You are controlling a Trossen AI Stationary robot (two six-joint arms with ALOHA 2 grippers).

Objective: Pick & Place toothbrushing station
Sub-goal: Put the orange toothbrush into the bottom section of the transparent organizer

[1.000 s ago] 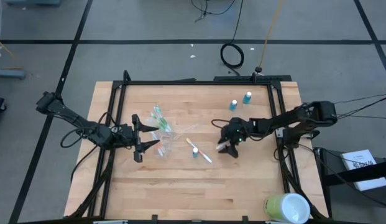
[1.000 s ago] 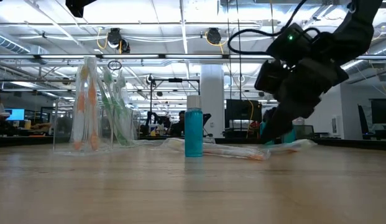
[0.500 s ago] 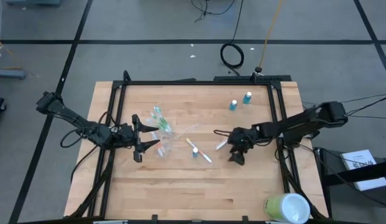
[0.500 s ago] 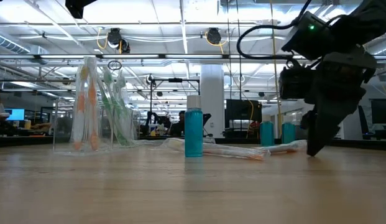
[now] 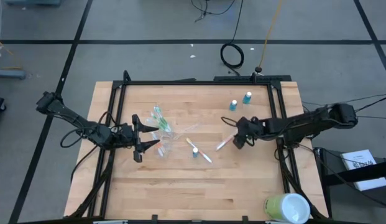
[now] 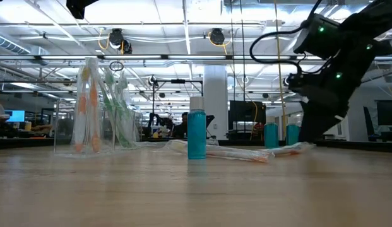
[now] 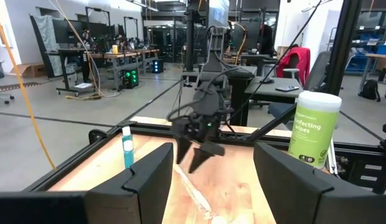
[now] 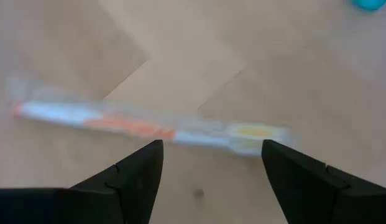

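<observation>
Jaws apart on both grippers, nothing held.

High view: right gripper (image 5: 240, 132) poised beside loose toothbrush (image 5: 222, 144) at mid-table, likely lining up a pick; left gripper (image 5: 147, 132) parked by clear cup (image 5: 163, 138) holding brushes.

Low view: blue tube (image 6: 196, 135) upright, white-capped, between cup and loose brush.

Right wrist view: toothbrush (image 8: 155, 128) flat on wood, white with orange band, crosswise beyond open fingertips (image 8: 132, 177).
</observation>
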